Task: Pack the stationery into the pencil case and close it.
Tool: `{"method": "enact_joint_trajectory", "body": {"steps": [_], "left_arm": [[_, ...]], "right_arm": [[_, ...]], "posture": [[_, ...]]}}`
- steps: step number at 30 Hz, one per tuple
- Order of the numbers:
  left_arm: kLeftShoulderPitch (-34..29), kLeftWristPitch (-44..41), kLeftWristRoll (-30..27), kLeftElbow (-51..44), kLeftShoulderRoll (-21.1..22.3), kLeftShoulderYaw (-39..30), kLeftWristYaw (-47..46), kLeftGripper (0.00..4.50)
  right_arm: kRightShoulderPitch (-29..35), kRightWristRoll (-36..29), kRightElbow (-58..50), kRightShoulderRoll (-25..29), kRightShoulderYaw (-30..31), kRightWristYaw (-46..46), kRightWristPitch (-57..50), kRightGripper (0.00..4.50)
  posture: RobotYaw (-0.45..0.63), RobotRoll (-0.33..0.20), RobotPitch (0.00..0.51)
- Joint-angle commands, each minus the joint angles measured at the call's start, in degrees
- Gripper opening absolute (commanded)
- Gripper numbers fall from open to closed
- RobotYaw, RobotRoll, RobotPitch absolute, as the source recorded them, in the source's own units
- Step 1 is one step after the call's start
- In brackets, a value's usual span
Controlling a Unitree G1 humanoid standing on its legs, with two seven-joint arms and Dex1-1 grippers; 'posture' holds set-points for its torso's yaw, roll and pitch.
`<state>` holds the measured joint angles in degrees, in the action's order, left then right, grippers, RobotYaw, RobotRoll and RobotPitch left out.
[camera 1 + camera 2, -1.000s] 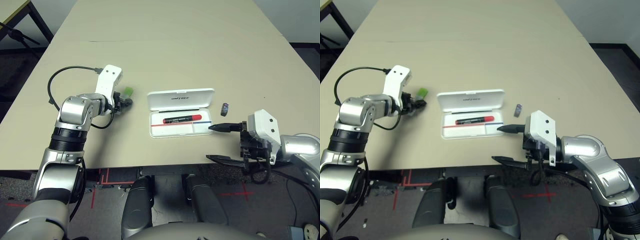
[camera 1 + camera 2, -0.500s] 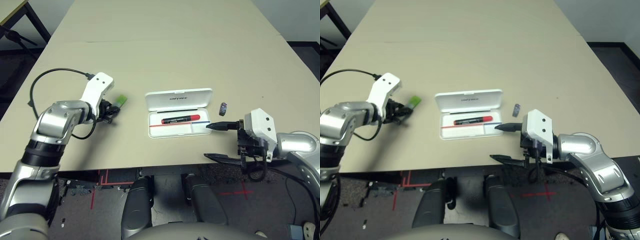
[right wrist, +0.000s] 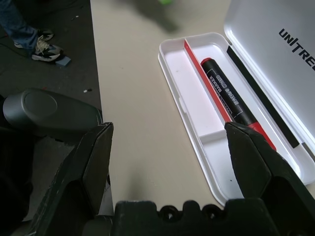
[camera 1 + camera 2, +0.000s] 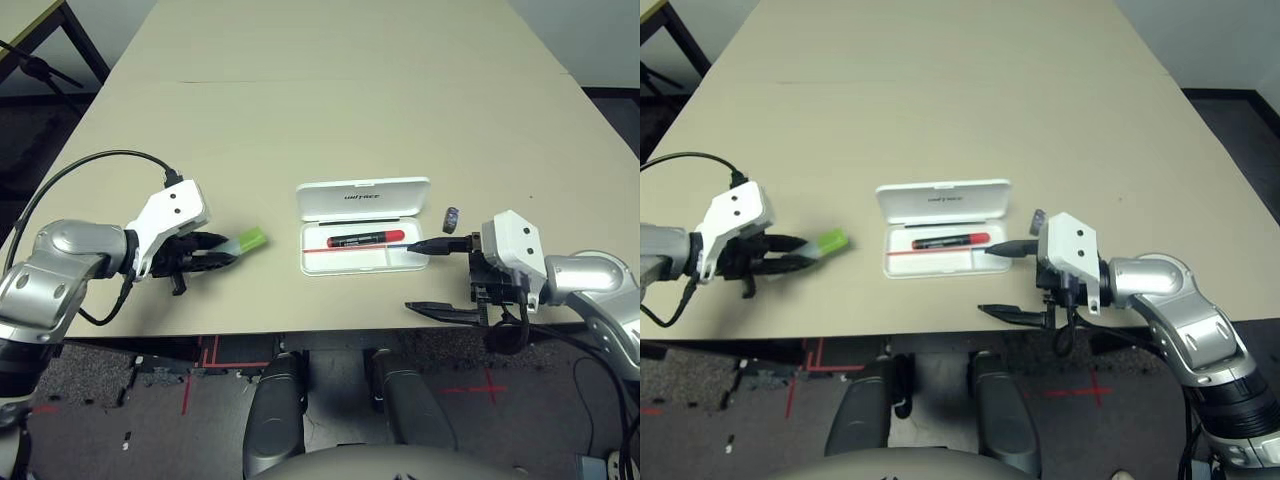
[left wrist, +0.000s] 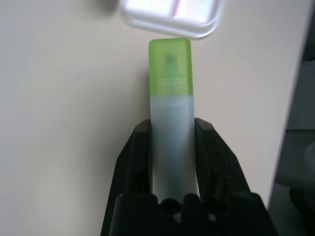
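Nearest to me, my right gripper [image 4: 437,276] stood with its fingers spread wide and empty, one fingertip reaching over the right end of the pencil case [image 4: 365,227] and the other over the table just inside its near edge. My left gripper [image 4: 212,256] was clamped on the pale body of the highlighter [image 4: 241,243], with the green cap projecting beyond the fingertips toward the case. The highlighter sat well left of the case, low over the table [image 4: 330,90].

The case lay open, lid folded back away from me, with the red marker [image 4: 366,239] already in the far compartment of the tray. The near compartment was free. The small dark piece [image 4: 450,217] rested on the table just beside the case's right end.

For the step in hand, I judged that the highlighter should be carried rightward with the grip kept firm and its long axis parallel to the marker. It should be lowered into the free compartment and released only when seated flat. I judged a tilted release could leave the cap riding on the divider and block the lid.
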<state>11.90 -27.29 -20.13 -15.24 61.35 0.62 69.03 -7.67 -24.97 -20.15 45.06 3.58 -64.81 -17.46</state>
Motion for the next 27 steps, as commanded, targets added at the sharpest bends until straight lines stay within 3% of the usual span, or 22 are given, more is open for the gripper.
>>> {"method": "enact_joint_trajectory", "body": {"steps": [1,9,16,27], "left_arm": [[1.3,1.6,-0.6,-3.3,-0.9,1.5,1.7,1.09],[10.1,0.6,2.0,-5.5,-5.1,9.4,2.1,1.09],[16.9,0.7,6.6,-2.0,-11.7,16.6,0.9,1.09],[21.8,0.7,10.6,2.2,-18.2,20.9,0.0,1.09]], "right_arm": [[0.0,0.5,0.4,0.2,0.5,-0.8,0.8,4.5],[0.3,1.0,0.7,0.4,0.4,-1.3,1.1,4.5],[0.7,1.0,0.3,1.0,-0.1,-1.4,0.6,4.5],[2.1,0.6,4.2,4.1,-4.8,-2.3,1.7,4.5]], "posture": [[-0.02,0.0,0.166],[-0.03,0.0,0.168],[-0.04,0.0,0.166],[-0.07,0.0,0.165]]}}
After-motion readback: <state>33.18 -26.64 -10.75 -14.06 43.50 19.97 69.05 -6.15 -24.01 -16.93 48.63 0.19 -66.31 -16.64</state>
